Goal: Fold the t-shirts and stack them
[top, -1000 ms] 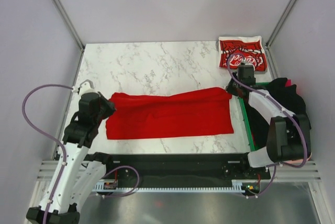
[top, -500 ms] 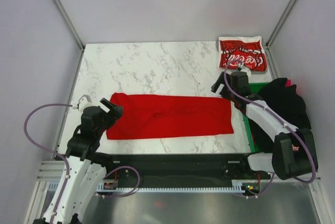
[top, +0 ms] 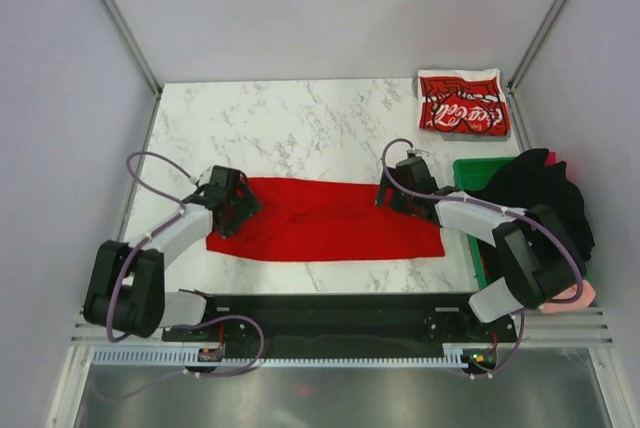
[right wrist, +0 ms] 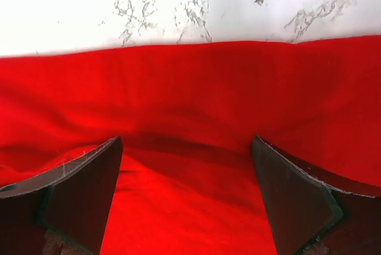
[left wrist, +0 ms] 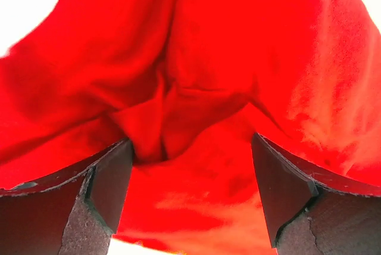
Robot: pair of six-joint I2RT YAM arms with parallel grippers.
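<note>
The plain red t-shirt (top: 330, 220) lies flat as a long band across the near half of the marble table (top: 290, 128). My left gripper (top: 243, 208) is low over its left end, jaws wide open; wrinkled red cloth (left wrist: 190, 88) fills the left wrist view between the fingers (left wrist: 107, 186). My right gripper (top: 386, 195) is low over the shirt's right part, also wide open, with smooth red cloth (right wrist: 190, 124) under the fingers (right wrist: 292, 198) and the shirt's far edge just ahead. The Coca-Cola t-shirt (top: 463, 103) sits folded at the back right corner.
A green bin (top: 472, 170) at the right edge holds a heap of black clothing (top: 540, 198), with something pink (top: 582, 293) near its front. Grey walls and metal frame posts close the table's sides and back.
Both grippers were shut on the red shirt's ends a second ago; they opened and let go. Both arms then swung inward and down over the flat shirt.
</note>
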